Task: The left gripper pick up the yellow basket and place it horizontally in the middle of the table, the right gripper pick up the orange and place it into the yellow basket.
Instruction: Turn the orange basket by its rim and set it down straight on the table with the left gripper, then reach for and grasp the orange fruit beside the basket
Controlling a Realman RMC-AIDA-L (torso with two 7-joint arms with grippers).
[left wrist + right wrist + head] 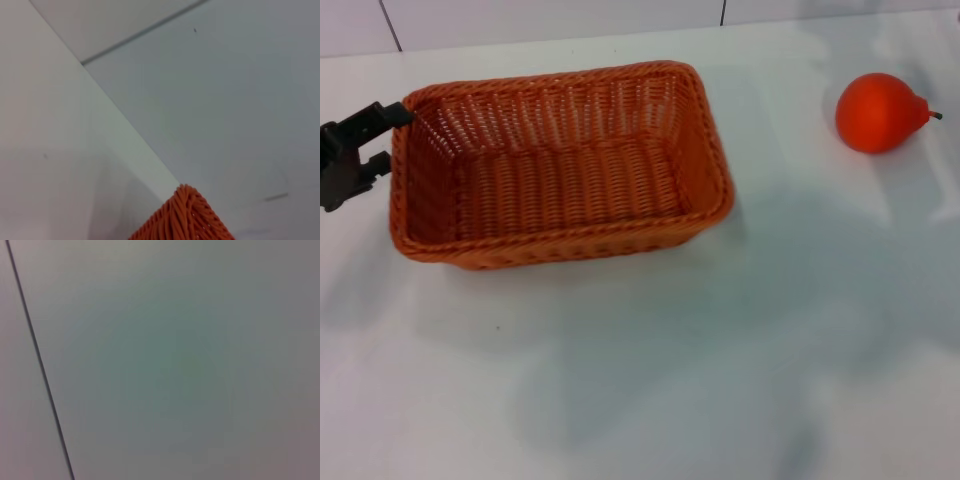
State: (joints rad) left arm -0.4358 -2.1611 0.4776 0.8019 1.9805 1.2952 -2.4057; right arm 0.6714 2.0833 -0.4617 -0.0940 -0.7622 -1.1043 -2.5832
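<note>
The basket (560, 165), an orange-brown woven wicker one, sits lengthwise on the white table (650, 360), left of centre, and holds nothing. My left gripper (388, 138) is at the basket's left end, just outside the rim. Its two black fingers (382, 116) are spread apart, and the upper one touches the rim's far left corner. A corner of the basket also shows in the left wrist view (185, 220). The orange (878, 112) lies on the table at the far right, well apart from the basket. My right gripper is out of view.
A white tiled wall (550, 18) runs along the back of the table. The right wrist view shows only a plain pale surface with one dark seam (35, 360).
</note>
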